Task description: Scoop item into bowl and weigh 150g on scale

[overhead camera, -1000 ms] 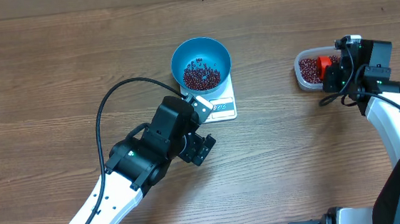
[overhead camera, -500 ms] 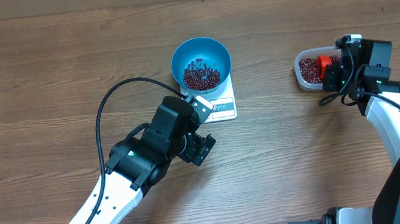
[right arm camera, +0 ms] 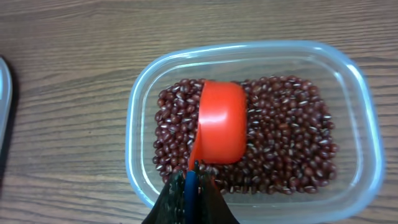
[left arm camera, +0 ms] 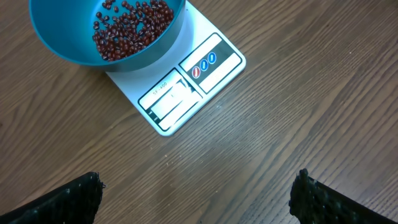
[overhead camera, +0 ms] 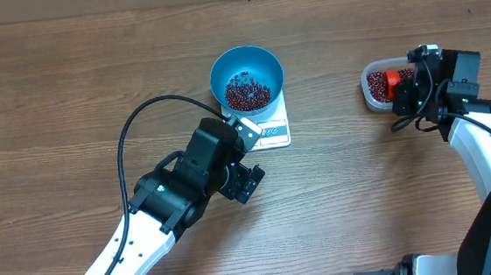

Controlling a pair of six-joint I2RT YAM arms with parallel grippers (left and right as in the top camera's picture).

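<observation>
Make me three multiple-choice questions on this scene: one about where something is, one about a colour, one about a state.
1. Where does the blue bowl stand?
A on the scale
B on bare wood
C on a plate

2. What colour is the scoop in the clear tub?
A green
B orange-red
C white

3. How is the right tool?
A open and empty
B shut on the scoop's handle
C out of view

Answers:
1 A, the white scale shows under the bowl.
2 B, it stands out orange-red among the beans.
3 B, it pinches the handle in the right wrist view.
</observation>
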